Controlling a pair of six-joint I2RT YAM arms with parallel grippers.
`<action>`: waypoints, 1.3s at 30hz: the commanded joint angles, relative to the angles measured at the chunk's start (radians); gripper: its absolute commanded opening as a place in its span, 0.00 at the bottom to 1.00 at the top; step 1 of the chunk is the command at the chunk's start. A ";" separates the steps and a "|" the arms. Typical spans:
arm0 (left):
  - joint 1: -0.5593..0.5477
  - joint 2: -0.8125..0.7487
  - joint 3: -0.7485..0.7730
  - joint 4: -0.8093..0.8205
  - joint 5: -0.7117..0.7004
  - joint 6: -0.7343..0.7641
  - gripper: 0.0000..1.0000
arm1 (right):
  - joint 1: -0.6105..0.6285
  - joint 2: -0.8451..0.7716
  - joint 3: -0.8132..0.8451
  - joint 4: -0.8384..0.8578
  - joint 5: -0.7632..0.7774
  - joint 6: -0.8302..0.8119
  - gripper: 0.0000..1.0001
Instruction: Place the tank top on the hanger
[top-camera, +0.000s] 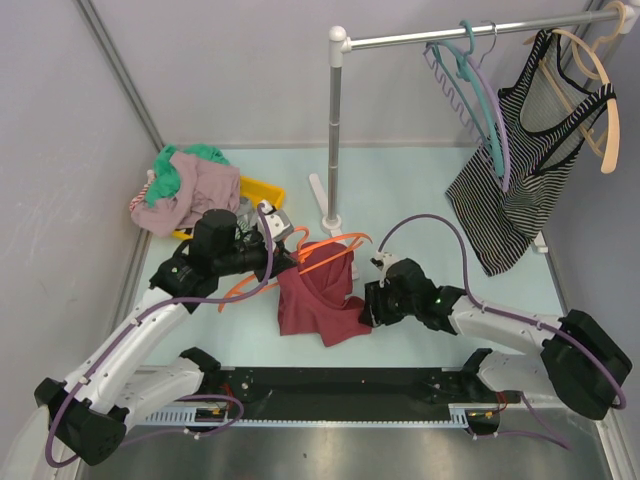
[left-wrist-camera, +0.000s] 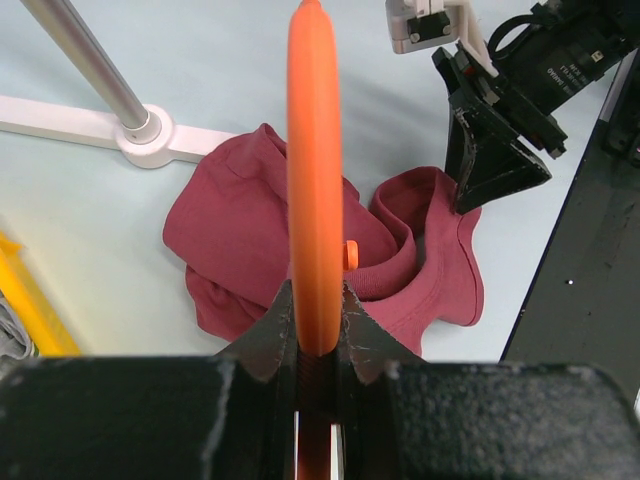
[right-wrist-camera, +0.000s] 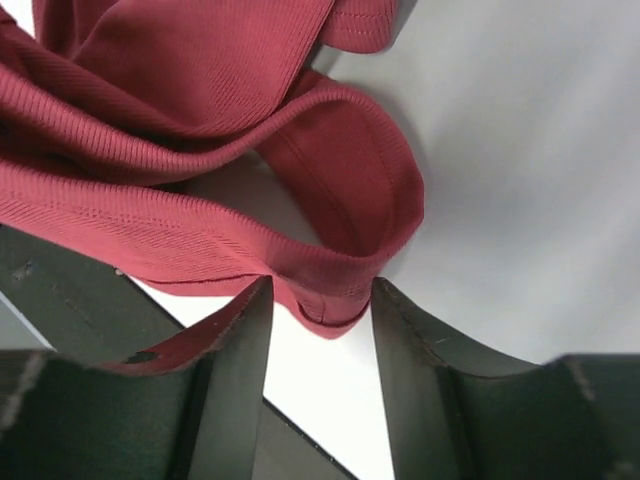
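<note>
While the left gripper (left-wrist-camera: 317, 300) is clenching the orange hanger (left-wrist-camera: 315, 150) edge-on and holding it high above the tank top (top-camera: 320, 300), the right gripper (right-wrist-camera: 320, 290) is standing with its jaws parted on either side of one strap loop (right-wrist-camera: 350, 260), not yet squeezing it flat. The strap is lying straight ahead of that gripper, so the right arm is looking like the nearer one to the cloth. The hanger's long axis is running across the table (top-camera: 420, 190) from the left arm toward the right, one end reaching over the garment. The tank top is lying crumpled on the table between the two arms, showing plain dark red ribbed fabric with hemmed straps curling upward
</note>
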 joint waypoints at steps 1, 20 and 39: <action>0.008 -0.012 -0.003 0.051 0.017 -0.016 0.00 | 0.008 0.045 0.018 0.079 0.028 -0.015 0.43; 0.012 -0.056 0.003 0.063 0.073 -0.024 0.00 | -0.127 -0.070 0.059 -0.089 0.100 -0.104 0.00; 0.045 -0.062 -0.006 0.092 0.244 -0.040 0.00 | -0.357 -0.145 0.192 -0.126 0.173 -0.262 0.00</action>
